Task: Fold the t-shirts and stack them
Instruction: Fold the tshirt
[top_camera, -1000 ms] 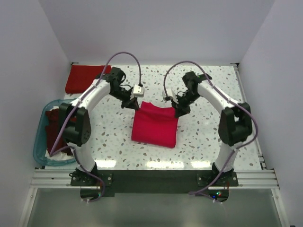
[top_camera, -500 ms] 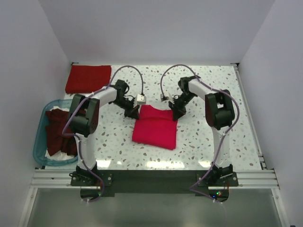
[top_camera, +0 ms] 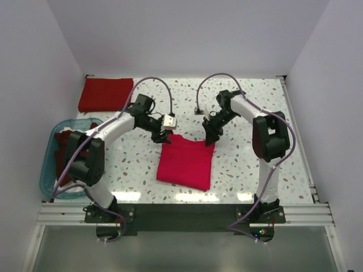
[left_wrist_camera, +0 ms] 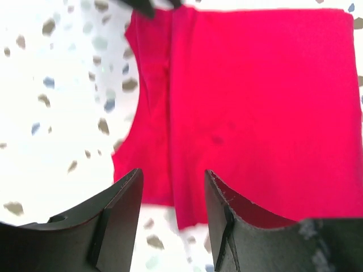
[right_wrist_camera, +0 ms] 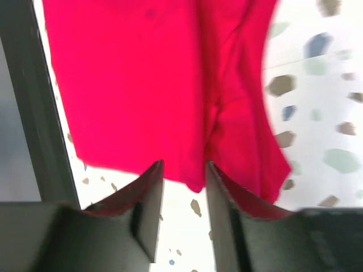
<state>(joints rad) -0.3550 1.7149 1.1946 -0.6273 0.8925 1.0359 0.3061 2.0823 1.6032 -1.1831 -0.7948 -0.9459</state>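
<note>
A white speckled surface [top_camera: 255, 107] sits between plain pale walls [top_camera: 187, 39], with a metal rail [top_camera: 181, 212] along its near edge where the arms are bolted. A blue tub [top_camera: 48, 170] stands at the left edge and holds crumpled maroon shirts [top_camera: 65, 156]. A folded dark red shirt [top_camera: 105, 94] lies flat in the far left corner, well apart from the arms.

A crimson shirt [top_camera: 184, 163] lies folded near the middle of the surface, its near edge close to the rail. Bare surface runs along the right side and across the far edge.

The left claw [top_camera: 164, 136] hangs at the shirt's far left corner. In its wrist view the left claw [left_wrist_camera: 173, 198] is parted, with the cloth's edge and bare surface showing through the gap. The right claw [top_camera: 208, 137] is at the far right corner. In its wrist view the right claw [right_wrist_camera: 184, 192] is parted more narrowly, with the cloth's edge just beyond its tips. Neither claw pinches any cloth.
</note>
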